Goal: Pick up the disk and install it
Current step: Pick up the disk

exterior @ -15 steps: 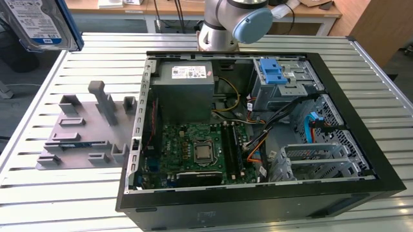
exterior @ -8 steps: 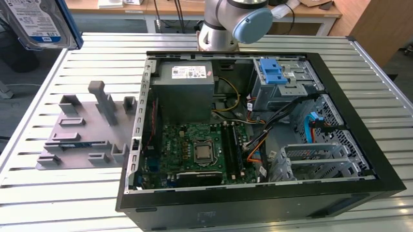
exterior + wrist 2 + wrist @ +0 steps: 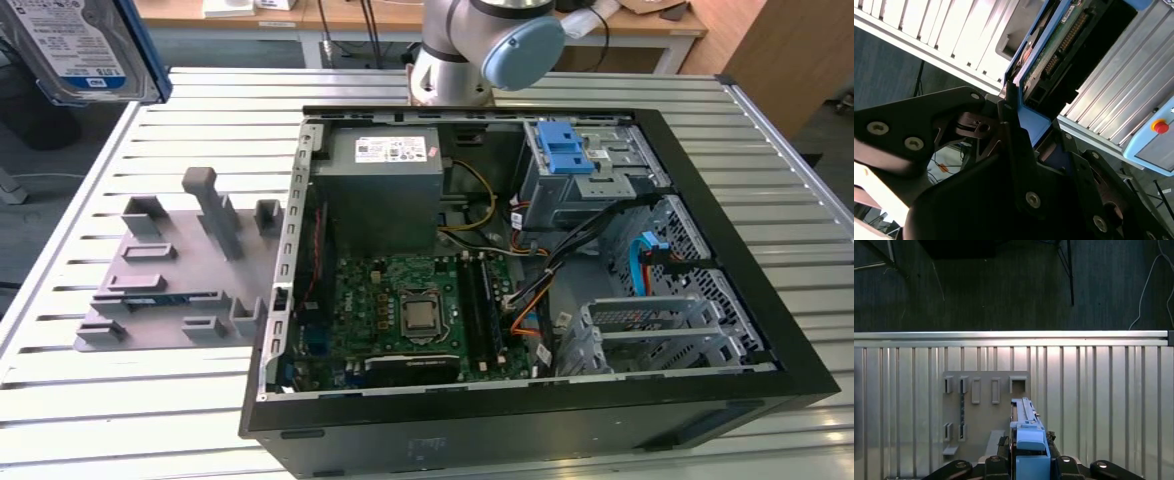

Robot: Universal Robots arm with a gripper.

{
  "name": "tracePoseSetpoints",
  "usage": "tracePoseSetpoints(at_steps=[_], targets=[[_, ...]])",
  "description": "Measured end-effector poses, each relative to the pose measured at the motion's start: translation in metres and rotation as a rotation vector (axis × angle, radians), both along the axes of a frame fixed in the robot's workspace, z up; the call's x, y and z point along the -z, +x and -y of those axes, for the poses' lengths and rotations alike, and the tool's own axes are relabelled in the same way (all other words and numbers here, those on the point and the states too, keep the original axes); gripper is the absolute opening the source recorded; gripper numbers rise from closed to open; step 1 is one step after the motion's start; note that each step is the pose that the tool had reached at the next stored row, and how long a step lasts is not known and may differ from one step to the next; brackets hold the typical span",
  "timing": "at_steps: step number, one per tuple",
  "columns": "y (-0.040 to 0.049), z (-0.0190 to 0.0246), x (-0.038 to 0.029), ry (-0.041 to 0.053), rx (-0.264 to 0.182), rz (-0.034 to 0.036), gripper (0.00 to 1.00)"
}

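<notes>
The disk [image 3: 78, 45], silver with a white and blue label and a blue frame, hangs high above the table at the exterior view's upper left, close to that camera. In the first wrist view the disk [image 3: 1026, 432] stands edge-on between the black fingers [image 3: 1002, 444] of my gripper [image 3: 1028, 452], which is shut on its blue frame. The second wrist view has the gripper [image 3: 1036, 132] clamped on the disk [image 3: 1054, 47], with the drive's connector side and green board showing.
An open black computer case [image 3: 747, 300] lies on the slatted metal table [image 3: 134, 420], holding a grey power supply [image 3: 380, 185], a motherboard [image 3: 400, 310] and a blue-latched drive bay [image 3: 567, 150]. A grey fixture plate [image 3: 174, 270] lies beside the case and beneath the held drive [image 3: 984, 410].
</notes>
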State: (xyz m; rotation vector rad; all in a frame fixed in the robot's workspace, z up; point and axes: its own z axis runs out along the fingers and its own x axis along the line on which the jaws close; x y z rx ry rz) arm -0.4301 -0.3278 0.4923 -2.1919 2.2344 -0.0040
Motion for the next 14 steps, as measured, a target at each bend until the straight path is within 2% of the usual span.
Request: tracePoseSetpoints(at_steps=[4,14], targets=[[0.0006,0.0055,0.0001,0.0000,0.000,0.0001,0.36],[0.0144,0.0127,0.0001,0.0000,0.000,0.0002,0.36]])
